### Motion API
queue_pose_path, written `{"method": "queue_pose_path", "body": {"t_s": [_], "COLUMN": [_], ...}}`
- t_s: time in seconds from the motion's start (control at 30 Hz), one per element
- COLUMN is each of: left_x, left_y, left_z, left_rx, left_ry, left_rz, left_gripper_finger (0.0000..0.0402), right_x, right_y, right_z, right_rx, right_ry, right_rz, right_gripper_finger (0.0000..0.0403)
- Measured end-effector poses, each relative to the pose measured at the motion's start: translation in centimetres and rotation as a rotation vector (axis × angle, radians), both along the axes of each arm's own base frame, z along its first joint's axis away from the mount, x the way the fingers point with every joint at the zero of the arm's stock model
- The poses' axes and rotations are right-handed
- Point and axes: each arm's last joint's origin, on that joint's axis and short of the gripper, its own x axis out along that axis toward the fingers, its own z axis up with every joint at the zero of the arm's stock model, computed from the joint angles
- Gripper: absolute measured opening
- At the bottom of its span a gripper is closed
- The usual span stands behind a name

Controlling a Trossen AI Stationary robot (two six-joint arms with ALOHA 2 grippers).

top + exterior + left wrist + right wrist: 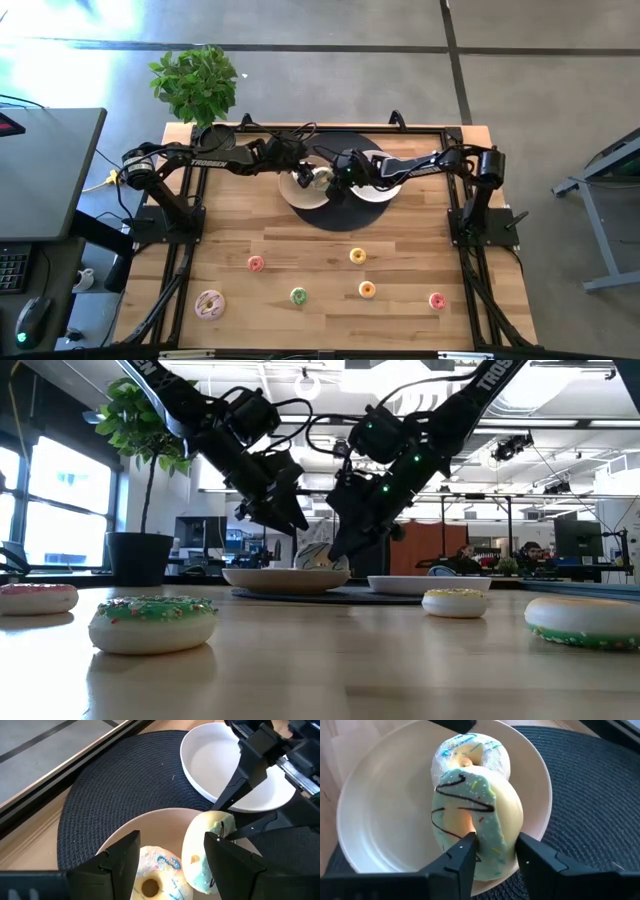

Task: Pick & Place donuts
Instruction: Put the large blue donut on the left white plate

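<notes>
A cream plate (292, 196) and a white plate (380, 194) sit on a dark round mat (330, 215). A white-iced donut with blue sprinkles (155, 877) lies flat in the cream plate. My right gripper (495, 852) is shut on a pale-green-iced donut with dark drizzle (470, 815), which stands on edge over that plate, next to the white-iced one. My left gripper (172, 865) hangs open over the white-iced donut, its fingers on either side. Several more donuts lie on the near half of the table, among them a large pink one (209, 304). My right gripper pinches the green-iced donut's ring at the part nearest the wrist (492, 845), one finger on the iced face and one on the plain cream back. The fingers slant down from the table's right. The donut stands on edge; whether its lower edge touches the plate I cannot tell.
Loose donuts lie near the front edge: pink (256, 263), yellow (357, 256), green (298, 295), orange (366, 290), pink (436, 300). A potted plant (196, 85) stands at the far left corner. The two grippers are close together over the cream plate.
</notes>
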Motion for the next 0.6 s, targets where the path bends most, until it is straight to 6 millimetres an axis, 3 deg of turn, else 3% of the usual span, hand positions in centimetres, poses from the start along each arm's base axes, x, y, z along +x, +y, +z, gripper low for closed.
{"method": "queue_pose_path", "body": {"t_s": [0.47, 0.6], "left_x": [-0.37, -0.34], "left_y": [0.11, 0.06], "left_z": [-0.34, -0.34], "left_rx": [-0.007, -0.021], "left_ry": [0.041, 0.035], "left_rz": [0.096, 0.086], "left_gripper_finger": [0.0218, 0.0218], "right_x": [-0.18, -0.20], "right_y": [-0.22, -0.38], "right_z": [0.65, 0.73], "right_rx": [-0.075, -0.183], "right_ry": [0.013, 0.056], "right_rz": [0.021, 0.036], "right_gripper_finger": [0.0185, 0.0202]}}
